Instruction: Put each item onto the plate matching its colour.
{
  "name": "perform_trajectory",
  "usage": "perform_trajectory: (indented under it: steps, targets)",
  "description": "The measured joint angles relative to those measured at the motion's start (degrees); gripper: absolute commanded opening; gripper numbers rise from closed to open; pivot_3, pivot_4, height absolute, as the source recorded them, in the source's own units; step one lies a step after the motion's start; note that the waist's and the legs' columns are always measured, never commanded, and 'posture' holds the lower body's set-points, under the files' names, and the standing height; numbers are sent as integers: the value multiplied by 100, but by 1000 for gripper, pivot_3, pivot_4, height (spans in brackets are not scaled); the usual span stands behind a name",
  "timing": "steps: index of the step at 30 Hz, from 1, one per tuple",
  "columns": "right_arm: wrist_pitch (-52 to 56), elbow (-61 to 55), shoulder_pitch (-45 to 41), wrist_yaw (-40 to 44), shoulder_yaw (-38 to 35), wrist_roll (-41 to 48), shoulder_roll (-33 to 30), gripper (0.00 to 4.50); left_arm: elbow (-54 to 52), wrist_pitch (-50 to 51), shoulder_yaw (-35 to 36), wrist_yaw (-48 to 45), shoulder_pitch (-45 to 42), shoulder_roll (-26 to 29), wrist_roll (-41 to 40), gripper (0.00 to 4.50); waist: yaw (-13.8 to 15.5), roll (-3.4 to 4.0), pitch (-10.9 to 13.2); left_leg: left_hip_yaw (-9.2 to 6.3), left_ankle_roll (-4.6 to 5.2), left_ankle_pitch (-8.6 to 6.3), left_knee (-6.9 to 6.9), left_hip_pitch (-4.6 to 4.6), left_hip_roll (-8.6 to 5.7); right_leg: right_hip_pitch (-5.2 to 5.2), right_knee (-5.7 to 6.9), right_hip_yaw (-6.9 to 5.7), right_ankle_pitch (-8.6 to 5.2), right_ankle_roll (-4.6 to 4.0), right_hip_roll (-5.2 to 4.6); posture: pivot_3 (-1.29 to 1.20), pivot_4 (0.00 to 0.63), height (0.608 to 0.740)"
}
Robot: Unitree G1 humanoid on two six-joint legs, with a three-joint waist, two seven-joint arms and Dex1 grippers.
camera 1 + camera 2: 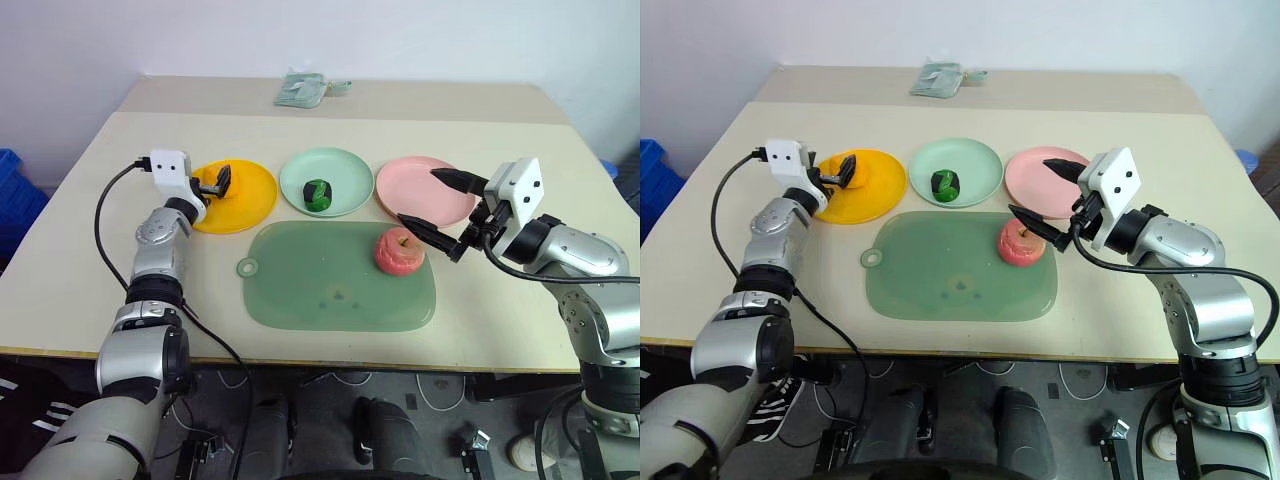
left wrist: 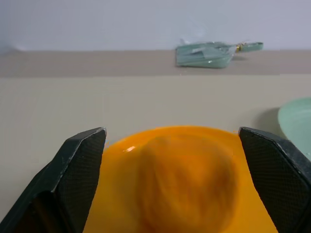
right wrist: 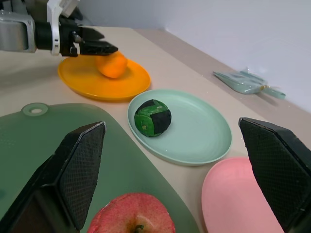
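Nearest the head cam sat the mat (image 1: 340,277), flat on the tabletop (image 1: 90,250), w/ the apple (image 1: 399,250) resting on its far right corner, not yet on a plate. Right gripper (image 1: 432,206) hung just beside the apple, between it and the pink plate (image 1: 412,182), jaws spread wide, holding nothing. Left gripper (image 1: 847,171) was over the orange plate (image 1: 875,195), jaws also wide apart and empty, one finger each side of the orange (image 3: 111,65), which already lay on that plate. Green fruit (image 1: 319,194) sat on the green plate (image 1: 300,170).

Judgement: two of three done; step in hand was the apple grab w/ the right arm. To do it well, the gripper should probably drop a little and come back over the apple so the fingers straddle its widest part, then close gently; the toy looked smooth and round, so an off-centre pinch could squirt it off the mat. Pink plate lay just behind, so only a short lift and carry would be needed. Left arm should prob. back straight off w/o nudging the orange.

Orientation: apple stood upright, stem dimple facing up, stem-to-base axis roughly vertical; nearly round, so no real long axis. A side grip across the middle suits it.
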Motion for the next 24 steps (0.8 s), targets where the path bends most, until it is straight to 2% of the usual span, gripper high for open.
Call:
perform_trajectory:
  steps: [4,7,10,12,15,18,24]
  targets:
    - [10,-11,81,33,33,-12,-21,4500,-743,451,43,-1531,-73,312,-684,4480,22,0,0,1,-2,1,0,-3,-1,1,-2,0,0,-1,-2,0,150,740]
    - [109,-9,161,53,194,-131,-54,4500,-2390,1698,-309,-3542,326,794,-1600,4480,-17,2,-1,9,-3,1,-1,-2,0,0,-6,5,-1,-2,-5,0,150,740]
    - [265,1,186,67,266,-174,-79,4500,-3555,2943,-637,-4731,1018,1256,-2243,4480,-147,14,-7,6,-3,1,-4,6,3,0,3,7,-3,-4,-1,0,150,740]
    - [448,1,211,94,338,-187,-144,4500,-4005,3298,-839,-5172,1461,1468,-2355,4480,-183,12,-6,5,-4,2,-5,10,8,-2,10,8,-15,-27,3,0,150,740]
    - [835,21,201,39,551,-221,-132,4500,-4319,3167,-962,-5565,1887,1696,-2262,4480,-195,12,-6,0,-8,4,-5,15,11,-4,19,7,-29,-53,6,0,150,740]
    - [1214,190,85,-58,718,-225,-71,4500,-4440,3015,-976,-5654,1975,1763,-2164,4480,-165,12,-6,-1,-9,4,-5,13,10,-4,18,8,-30,-54,3,0,150,740]
    - [1239,416,-18,-140,1060,-539,36,4500,-4550,2890,-976,-5537,1980,1663,-2077,4480,-137,12,-6,5,-8,4,-5,-1,6,-9,5,8,-29,-51,0,0,150,740]
